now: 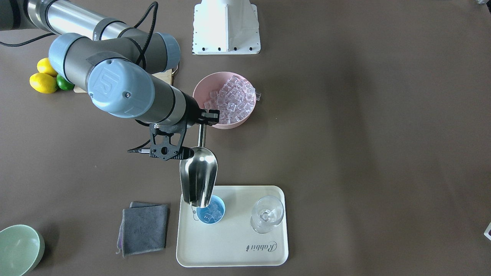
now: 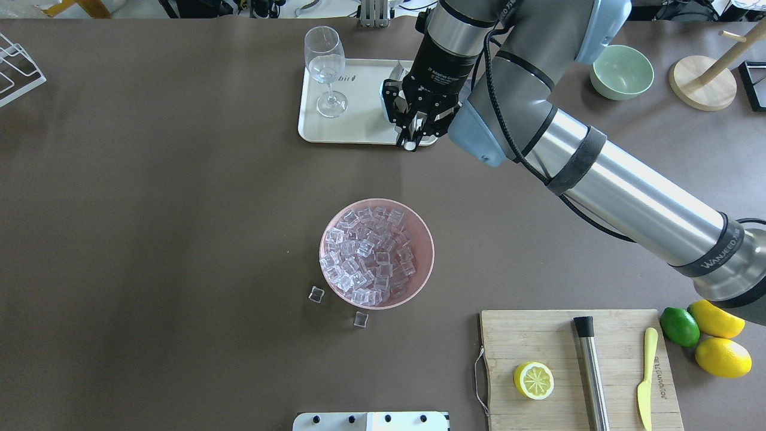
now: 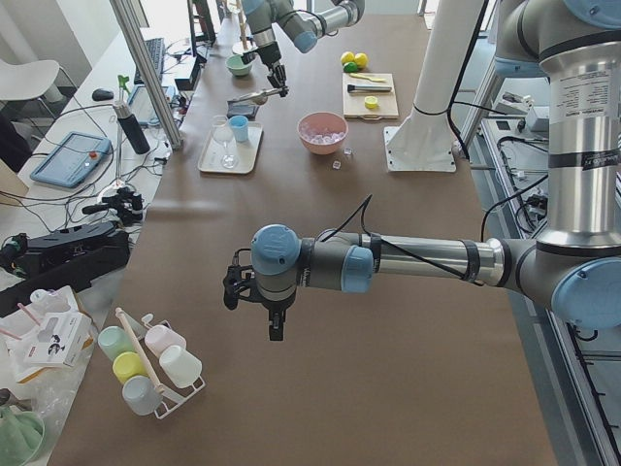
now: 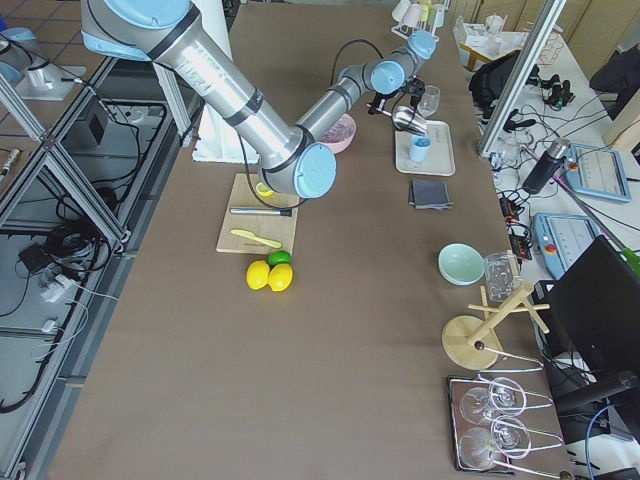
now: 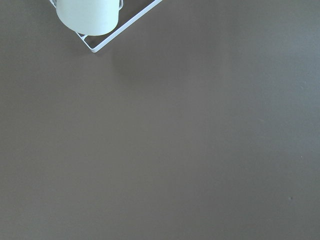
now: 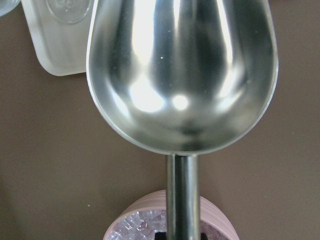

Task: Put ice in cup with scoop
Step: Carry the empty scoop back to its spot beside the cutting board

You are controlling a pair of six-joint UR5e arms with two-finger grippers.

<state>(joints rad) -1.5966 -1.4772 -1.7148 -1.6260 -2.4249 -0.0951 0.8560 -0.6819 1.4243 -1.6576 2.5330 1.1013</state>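
Observation:
My right gripper (image 1: 209,115) is shut on the rod handle of the steel scoop (image 1: 198,180). The scoop tilts mouth-down over the light-blue cup (image 1: 219,207), which stands on the cream tray (image 1: 234,245) with ice (image 1: 211,213) in it. In the right wrist view the scoop's trough (image 6: 182,75) is empty. More ice (image 2: 368,254) fills the pink bowl (image 2: 419,239). In the overhead view the right gripper (image 2: 413,129) hides the cup. My left gripper (image 3: 276,325) hangs over bare table far from the tray; I cannot tell whether it is open or shut.
A stemmed glass (image 1: 267,214) stands on the tray beside the cup. A grey cloth (image 1: 144,228) and a pale green bowl (image 1: 19,249) lie near the tray. Two loose ice cubes (image 2: 316,294) lie by the pink bowl. A cutting board (image 2: 580,371) holds a lemon half, steel cylinder and knife.

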